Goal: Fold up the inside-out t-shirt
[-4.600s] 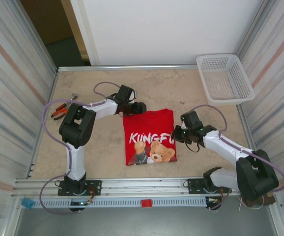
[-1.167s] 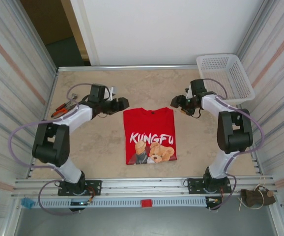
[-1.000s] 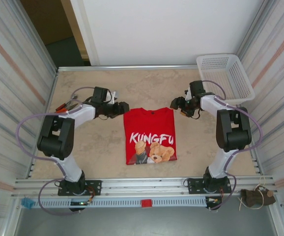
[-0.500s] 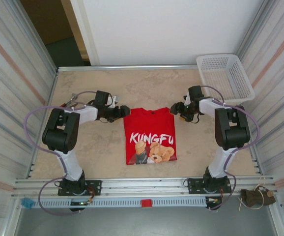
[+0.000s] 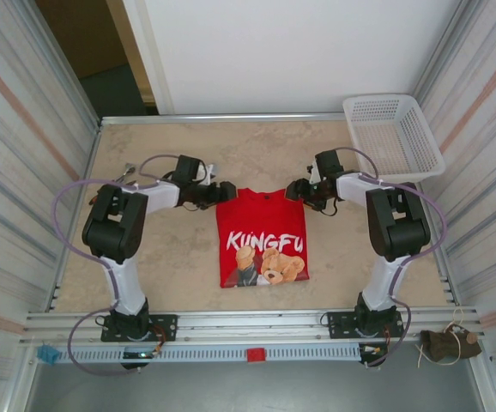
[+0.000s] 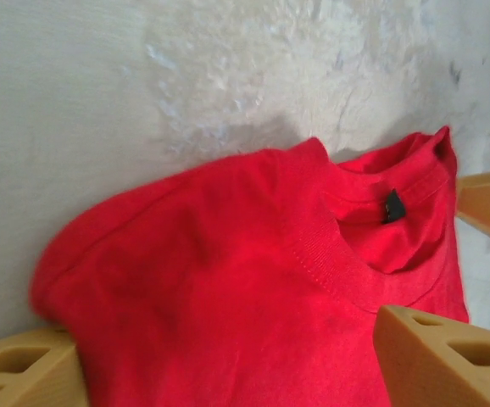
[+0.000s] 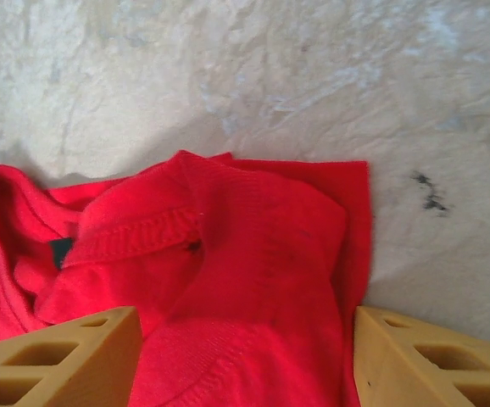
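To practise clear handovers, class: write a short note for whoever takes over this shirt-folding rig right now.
Left gripper: open, at the far-left corner of the t-shirt, cloth between its fingers, not clamped.
Right gripper: open, at the far-right corner, likewise.
Shirt: middle of the table, a narrow rectangle, print up, collar at the far edge.
Done: sides appear folded in.
Left: probably close on both far corners and fold them towards the near edge.

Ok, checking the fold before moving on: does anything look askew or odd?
The t-shirt lies mostly square, but its collar end is rumpled and bunched. A small dark smudge marks the table.
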Available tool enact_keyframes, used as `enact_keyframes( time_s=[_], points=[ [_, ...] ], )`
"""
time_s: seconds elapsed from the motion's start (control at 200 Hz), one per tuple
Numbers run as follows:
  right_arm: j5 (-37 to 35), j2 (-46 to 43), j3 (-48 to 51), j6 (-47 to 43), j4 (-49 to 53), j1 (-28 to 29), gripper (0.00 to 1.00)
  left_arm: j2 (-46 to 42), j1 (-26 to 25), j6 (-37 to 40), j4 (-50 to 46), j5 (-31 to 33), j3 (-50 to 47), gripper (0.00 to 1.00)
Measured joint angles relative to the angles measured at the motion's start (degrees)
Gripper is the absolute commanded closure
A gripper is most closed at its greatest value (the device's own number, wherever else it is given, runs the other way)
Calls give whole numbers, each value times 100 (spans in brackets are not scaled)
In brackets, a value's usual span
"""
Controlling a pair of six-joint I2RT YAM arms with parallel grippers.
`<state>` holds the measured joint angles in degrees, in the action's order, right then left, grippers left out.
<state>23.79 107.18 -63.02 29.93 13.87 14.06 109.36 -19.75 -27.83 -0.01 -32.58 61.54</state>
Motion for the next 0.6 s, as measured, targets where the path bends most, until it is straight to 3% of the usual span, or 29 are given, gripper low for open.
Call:
enact_keyframes(
  time_s=[0.401, 0.601],
  points=[
    [354, 225, -26, 457, -529, 94, 45, 48, -229, -446, 752, -103, -205, 27],
    [452, 361, -63, 638, -730, 162, 63, 114, -310, -595, 846, 2, -205, 41]
  ],
)
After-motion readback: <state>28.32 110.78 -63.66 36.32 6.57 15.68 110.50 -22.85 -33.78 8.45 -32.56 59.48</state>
